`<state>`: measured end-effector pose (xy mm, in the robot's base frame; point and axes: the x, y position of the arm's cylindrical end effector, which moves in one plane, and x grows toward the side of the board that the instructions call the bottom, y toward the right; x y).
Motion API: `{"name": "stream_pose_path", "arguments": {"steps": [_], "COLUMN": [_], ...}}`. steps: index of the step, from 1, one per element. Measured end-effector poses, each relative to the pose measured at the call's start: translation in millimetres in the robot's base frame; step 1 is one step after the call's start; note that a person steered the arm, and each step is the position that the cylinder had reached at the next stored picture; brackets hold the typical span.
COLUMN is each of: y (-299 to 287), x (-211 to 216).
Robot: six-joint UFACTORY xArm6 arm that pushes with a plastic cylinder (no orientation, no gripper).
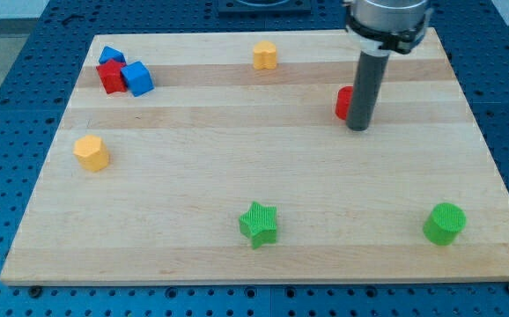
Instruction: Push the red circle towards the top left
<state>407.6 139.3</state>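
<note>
While mostly hidden behind the rod, the red circle [343, 102] sits upper right of the frame; my tip [357, 129] probably touches it, holding nothing.

pale wooden board [237, 176] on blue perforated table [8, 106]

My rod covers most of the red circle [343, 101] in the upper right of the frame, so only its left sliver shows and its round shape cannot be confirmed. In the upper left, the blue block [110, 56] sits in plain view beside the red block [111, 77]. The tabletop [237, 176] has its nearest corners above the frame's bottom edge.
</note>
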Motion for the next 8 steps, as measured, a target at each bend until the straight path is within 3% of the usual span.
{"name": "stream_pose_path", "arguments": {"steps": [2, 3, 8], "y": [53.2, 45.7, -62.0], "x": [-1.8, -18.2, -34.3]}}
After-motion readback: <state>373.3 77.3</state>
